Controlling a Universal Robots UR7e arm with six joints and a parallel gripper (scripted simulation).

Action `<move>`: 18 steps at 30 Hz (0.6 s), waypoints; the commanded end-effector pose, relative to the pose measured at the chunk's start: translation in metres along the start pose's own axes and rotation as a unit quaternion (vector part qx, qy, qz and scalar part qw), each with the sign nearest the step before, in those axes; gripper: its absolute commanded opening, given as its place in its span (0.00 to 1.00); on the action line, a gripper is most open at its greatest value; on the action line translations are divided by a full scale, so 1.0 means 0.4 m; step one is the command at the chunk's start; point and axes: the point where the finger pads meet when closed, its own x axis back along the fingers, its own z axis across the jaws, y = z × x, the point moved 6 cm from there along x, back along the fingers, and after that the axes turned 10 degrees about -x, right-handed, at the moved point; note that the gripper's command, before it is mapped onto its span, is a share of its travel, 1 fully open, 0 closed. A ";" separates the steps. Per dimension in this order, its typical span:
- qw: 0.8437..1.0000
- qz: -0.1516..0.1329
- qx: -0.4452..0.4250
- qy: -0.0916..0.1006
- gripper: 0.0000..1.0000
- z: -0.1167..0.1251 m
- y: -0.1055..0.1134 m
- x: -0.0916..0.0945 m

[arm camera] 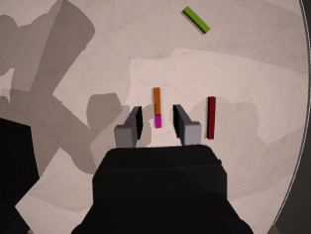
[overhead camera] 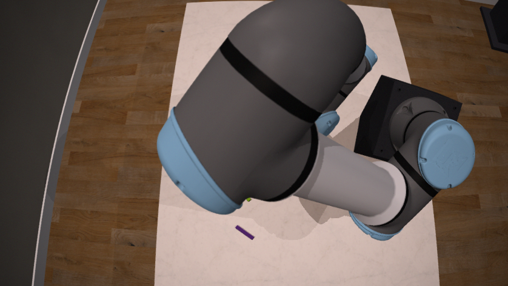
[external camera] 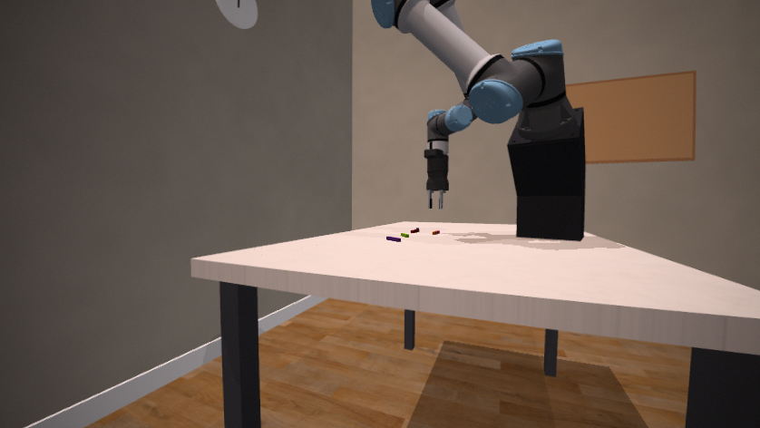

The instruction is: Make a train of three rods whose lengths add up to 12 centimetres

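Observation:
My gripper [external camera: 435, 206] [arm camera: 157, 115] is open and empty, raised well above the table. Below it in the wrist view, an orange rod [arm camera: 156, 101] [external camera: 435, 232] and a magenta rod [arm camera: 158, 121] lie end to end in one line, with no gap visible between them. A dark red rod [arm camera: 211, 118] [external camera: 414, 230] lies to their right, roughly parallel and apart. A lime rod [arm camera: 196, 20] [external camera: 404, 235] [overhead camera: 248, 199] lies slanted farther up in the wrist view; the arm mostly hides it in the top view. A purple rod [overhead camera: 244, 232] [external camera: 393, 238] lies apart from the others.
A blue rod shows only partly beside the gripper body, below the red rod's lower end in the wrist view. The arm's black pedestal [overhead camera: 373, 124] [external camera: 550, 201] stands on the table [overhead camera: 199, 259] [external camera: 478, 271]. The arm covers much of the table in the top view.

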 end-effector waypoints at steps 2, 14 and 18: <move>1.000 0.000 0.000 0.000 1.00 0.001 0.000 0.001; 1.000 0.000 0.000 0.000 1.00 0.001 0.000 0.001; 1.000 -0.001 0.005 0.000 1.00 0.002 -0.004 0.000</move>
